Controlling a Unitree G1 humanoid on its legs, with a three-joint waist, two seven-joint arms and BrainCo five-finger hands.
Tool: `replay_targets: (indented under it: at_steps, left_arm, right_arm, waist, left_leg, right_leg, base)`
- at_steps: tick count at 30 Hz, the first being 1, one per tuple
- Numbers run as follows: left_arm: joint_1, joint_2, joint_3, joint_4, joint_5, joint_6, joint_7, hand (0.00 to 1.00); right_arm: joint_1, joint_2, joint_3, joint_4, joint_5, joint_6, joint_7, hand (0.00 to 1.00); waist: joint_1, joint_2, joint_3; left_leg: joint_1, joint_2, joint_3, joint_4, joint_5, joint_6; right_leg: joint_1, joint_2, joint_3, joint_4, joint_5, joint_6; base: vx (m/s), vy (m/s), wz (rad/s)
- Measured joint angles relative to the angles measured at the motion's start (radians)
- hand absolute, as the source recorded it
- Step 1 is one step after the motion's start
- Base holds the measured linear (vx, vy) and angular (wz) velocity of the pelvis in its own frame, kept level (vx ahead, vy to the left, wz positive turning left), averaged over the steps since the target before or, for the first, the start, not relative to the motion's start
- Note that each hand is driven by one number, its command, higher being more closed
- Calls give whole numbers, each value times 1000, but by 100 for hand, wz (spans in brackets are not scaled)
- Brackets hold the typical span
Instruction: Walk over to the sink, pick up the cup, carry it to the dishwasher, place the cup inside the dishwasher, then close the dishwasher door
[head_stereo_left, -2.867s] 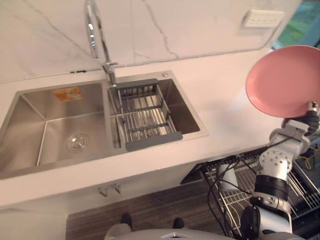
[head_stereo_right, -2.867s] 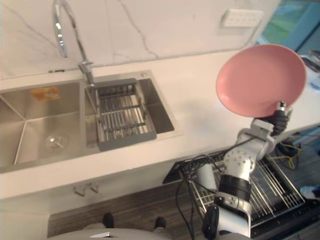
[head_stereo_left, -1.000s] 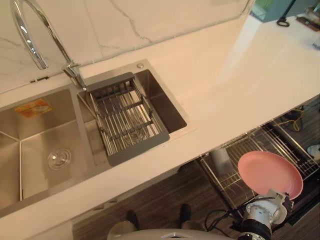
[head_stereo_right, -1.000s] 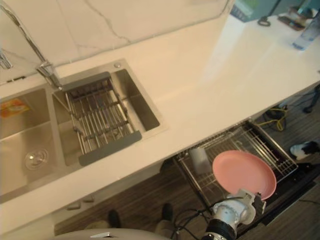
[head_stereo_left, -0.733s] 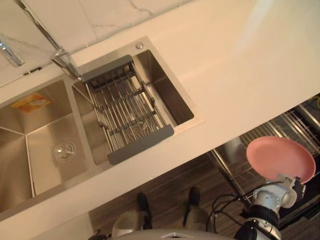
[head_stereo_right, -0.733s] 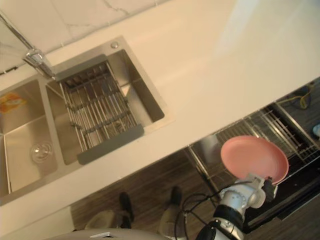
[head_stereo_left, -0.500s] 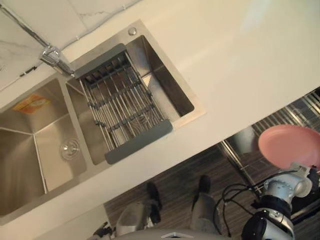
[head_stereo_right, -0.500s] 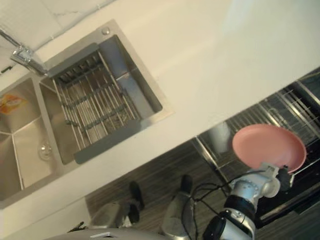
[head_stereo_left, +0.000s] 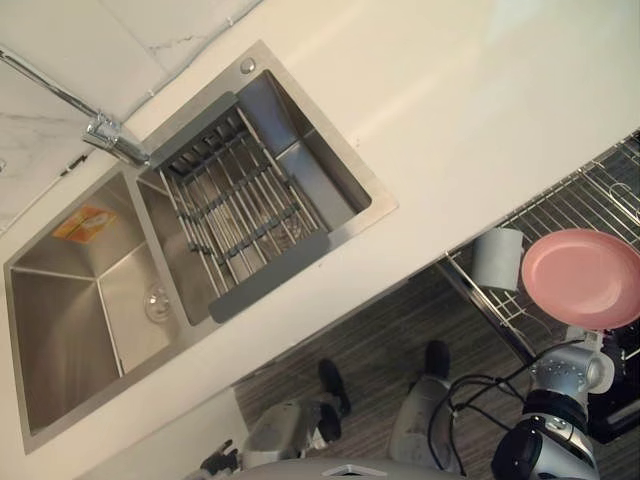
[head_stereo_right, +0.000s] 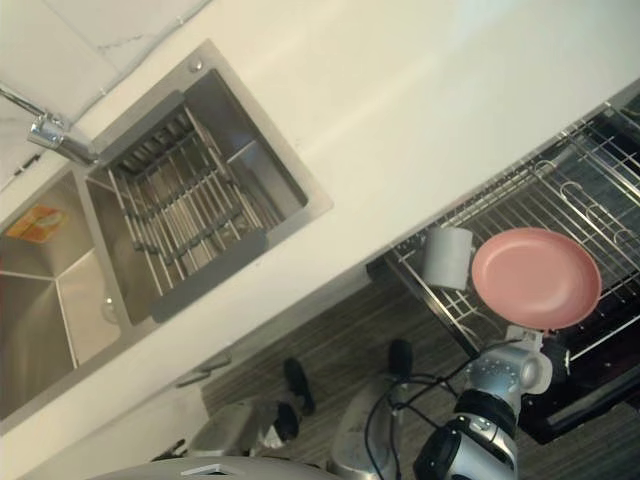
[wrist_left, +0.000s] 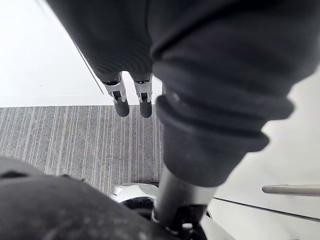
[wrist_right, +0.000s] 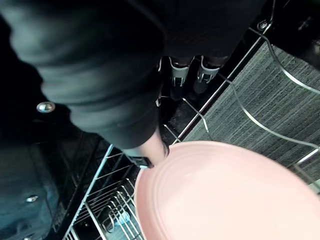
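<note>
Right hand (wrist_right: 150, 144) is letting go of a pink plate (head_stereo_right: 536, 278) in the dishwasher rack (head_stereo_right: 585, 165), beside a white cup (head_stereo_right: 447, 257). Left hand (wrist_left: 121, 102) is hanging with relaxed fingers, empty.

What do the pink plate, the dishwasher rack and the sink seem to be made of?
The pink plate: probably plastic or ceramic; even colour, soft sheen. The dishwasher rack: thin bright metal wire. The sink: brushed stainless steel, by its grey dull reflections.

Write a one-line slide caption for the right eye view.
Right hand releases a pink plate in the dishwasher rack, beside a white cup.
</note>
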Motion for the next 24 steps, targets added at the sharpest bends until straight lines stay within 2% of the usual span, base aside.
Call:
replay_targets:
  at_steps: [2, 8, 11, 12, 13, 15, 16, 17, 18, 19, 22, 24]
  left_arm:
    - [0, 0, 0, 0, 9, 0, 0, 0]
    - [0, 4, -16, 0, 17, 0, 9, 0]
    - [6, 4, -18, 0, 17, 0, 12, 0]
    - [12, 4, -17, 0, 23, 0, 12, 0]
    - [16, 5, -15, 1, 37, 0, 12, 0]
    - [22, 8, -11, 3, 40, 0, 12, 0]
    - [29, 10, -5, 3, 54, 0, 12, 0]
    - [40, 9, 11, 6, 70, 0, 12, 0]
    - [43, 9, 19, 10, 80, 0, 12, 0]
    - [43, 9, 27, 28, 98, 2, 11, 0]
    - [41, 14, 32, 34, 137, 13, 12, 0]
    - [32, 24, 64, 48, 156, 23, 15, 0]
  right_arm:
    - [0, 0, 10, 7, -1, 1, 29, 0]
    - [16, 2, 62, -20, -38, -1, 44, 0]
    - [34, 2, 70, -72, -37, -10, 65, 0]
    - [45, 3, 70, -102, -34, -14, 72, 0]
    - [53, 5, 70, -130, -26, -17, 82, 0]
    - [69, 12, 70, -173, -12, -20, 99, 0]
    - [86, 16, 70, -205, 6, -23, 108, 0]
    - [101, 16, 64, -227, 14, -26, 109, 0]
    - [108, 16, 55, -240, 21, -26, 110, 0]
    - [119, 16, 18, -273, 28, -28, 113, 0]
    - [129, 15, -27, -329, 54, -28, 121, 0]
    - [143, 15, -84, -366, 63, -20, 119, 0]
  waist:
    - [0, 1, -1]
    - [1, -1, -1]
    - [0, 7, -12]
    - [0, -4, -18]
    - [1, 4, -34]
    - [1, -13, -45]
    - [0, -17, -66]
    - [-1, -35, -86]
    - [-2, -38, -98]
    - [-7, -48, -120]
    - [-24, -70, -136]
    - [-39, -106, -154]
  left_leg:
    - [0, 0, 0, -2, 0, 0]
    - [32, 0, -2, -4, -5, 3]
    - [37, 9, -9, -3, -34, 9]
    - [37, 13, -21, -3, -53, 12]
    - [44, 16, -29, -2, -72, 15]
    - [52, 16, -29, 2, -87, 16]
    - [55, 17, -29, 16, -98, 19]
    - [57, 18, -29, 25, -109, 18]
    - [57, 19, -29, 31, -116, 18]
    - [65, 22, -29, 36, -125, 20]
    - [72, 28, -29, 36, -130, 19]
    - [71, 42, -27, 35, -130, 17]
  right_leg:
    - [4, 4, 7, -19, 16, -1]
    - [48, 14, 22, -79, 46, 2]
    - [61, 26, 22, -102, 62, 6]
    - [63, 32, 23, -111, 69, 7]
    - [70, 38, 25, -119, 76, 10]
    - [87, 38, 25, -138, 86, 13]
    - [104, 38, 24, -155, 93, 15]
    - [117, 38, 21, -172, 101, 18]
    - [125, 39, 20, -181, 105, 19]
    - [148, 42, 18, -203, 116, 18]
    - [166, 52, 17, -230, 133, 11]
    - [171, 70, 18, -250, 146, 9]
  base:
    - [-36, 12, -6]
    - [-38, 4, -14]
    - [-27, 26, -5]
    - [2, 36, -9]
    - [9, 46, -10]
    - [7, 45, -8]
    - [20, 44, -5]
    - [34, 37, -4]
    - [58, 26, -6]
    - [56, 10, -8]
    - [37, -19, -6]
    - [41, -65, -7]
